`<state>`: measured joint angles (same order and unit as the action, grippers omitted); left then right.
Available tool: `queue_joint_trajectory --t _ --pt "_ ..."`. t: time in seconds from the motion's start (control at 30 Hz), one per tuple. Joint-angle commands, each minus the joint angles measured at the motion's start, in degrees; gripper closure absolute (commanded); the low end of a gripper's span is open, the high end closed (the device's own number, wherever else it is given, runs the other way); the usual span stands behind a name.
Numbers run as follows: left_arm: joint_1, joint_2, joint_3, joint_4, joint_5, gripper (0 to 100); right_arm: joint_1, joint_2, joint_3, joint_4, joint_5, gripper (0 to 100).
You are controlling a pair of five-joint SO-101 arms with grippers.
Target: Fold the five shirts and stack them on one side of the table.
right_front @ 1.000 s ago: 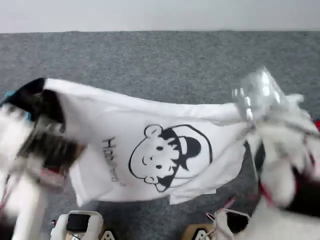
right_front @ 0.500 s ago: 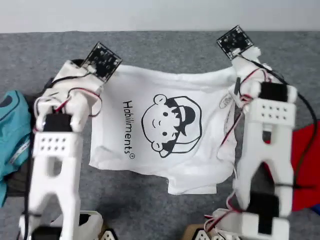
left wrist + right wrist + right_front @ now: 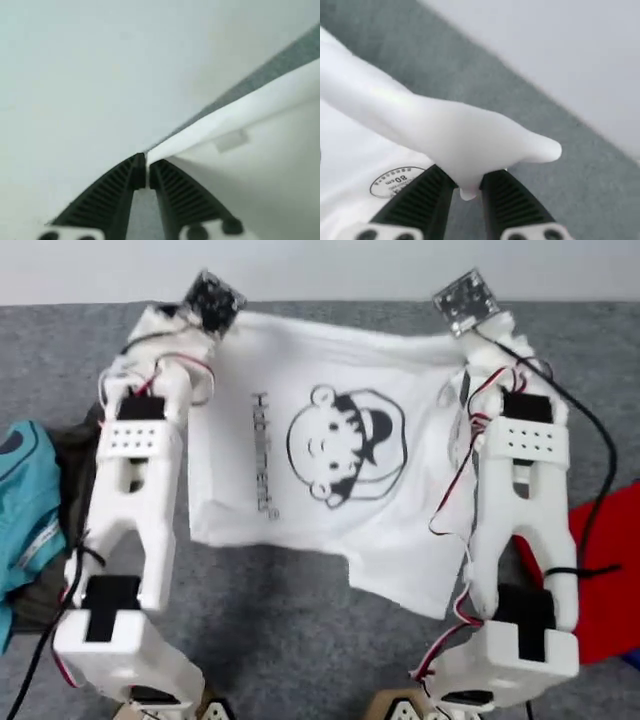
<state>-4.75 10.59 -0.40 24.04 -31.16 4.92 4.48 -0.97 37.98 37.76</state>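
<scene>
The left pincer (image 3: 146,162) is clamping a flat edge of the soft white shirt (image 3: 330,490) at 11 o'clock; the right pincer (image 3: 467,185) is squeezing its bunched corner at 1 o'clock.

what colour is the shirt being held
White shirt, black cartoon print; clearest in high view.

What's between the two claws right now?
The white shirt, held by the left claw and right claw, spans that stretch, seen in the high view.
</scene>
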Motion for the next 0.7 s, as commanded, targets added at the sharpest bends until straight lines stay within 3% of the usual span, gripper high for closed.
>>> queue_joint_trajectory --t 0.0,0.23,0.4,0.67 --pt "-1.1 1.0 -8.1 4.7 0.9 100 -1.4 0.4 -4.6 -1.2 -0.4 98.6" --pt "-0.8 1.8 -10.3 14.3 0.9 100 -1.6 5.0 -4.6 0.0 1.1 98.7" --pt "-0.8 1.5 -10.5 25.8 0.4 100 -1.9 4.9 -4.6 6.8 1.2 98.7" --pt "-0.9 1.6 -10.5 49.3 -14.8 100 -2.0 2.2 -8.4 24.3 4.0 98.6"
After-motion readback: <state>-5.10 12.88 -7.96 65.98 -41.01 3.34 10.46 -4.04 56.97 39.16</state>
